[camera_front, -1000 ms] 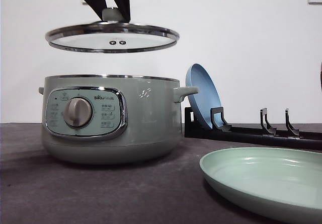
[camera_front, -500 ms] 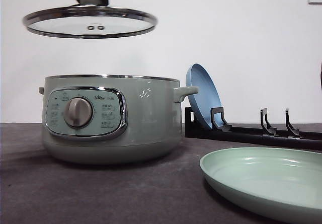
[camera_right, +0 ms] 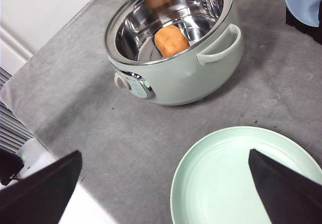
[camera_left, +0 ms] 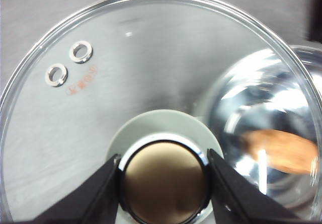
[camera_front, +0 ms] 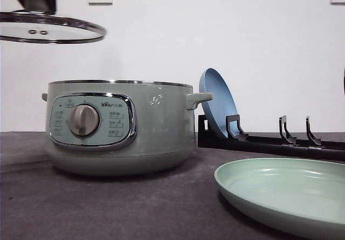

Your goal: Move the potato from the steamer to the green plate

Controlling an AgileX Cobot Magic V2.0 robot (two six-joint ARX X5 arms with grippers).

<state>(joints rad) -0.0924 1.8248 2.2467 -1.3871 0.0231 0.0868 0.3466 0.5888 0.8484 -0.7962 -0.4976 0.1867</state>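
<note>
The left hand point(camera_left: 163, 183) is clamped on the lid knob point(camera_left: 164, 182), one finger pressed to each side, so the glass lid point(camera_front: 46, 29) hangs level in the air, up toward ten o'clock of the steamer point(camera_front: 118, 127) in the front view and clear of its rim. The right hand point(camera_right: 166, 194) stands with its fingers spread wide and holds nothing, hovering above the near edge of the green plate point(camera_right: 241, 178).

The step in hand looks like uncovering: the pot is open and the lid is off to the side. The potato point(camera_right: 171, 39) lies on the bottom of the steel bowl inside the steamer, untouched. The green plate sits bare on the table point(camera_front: 108, 207) at about four o'clock from the steamer, near it but apart.

Next, I judge, the lid needs a resting place and the free right hand must reach down into the bowl past the rim to close on the potato.
</note>
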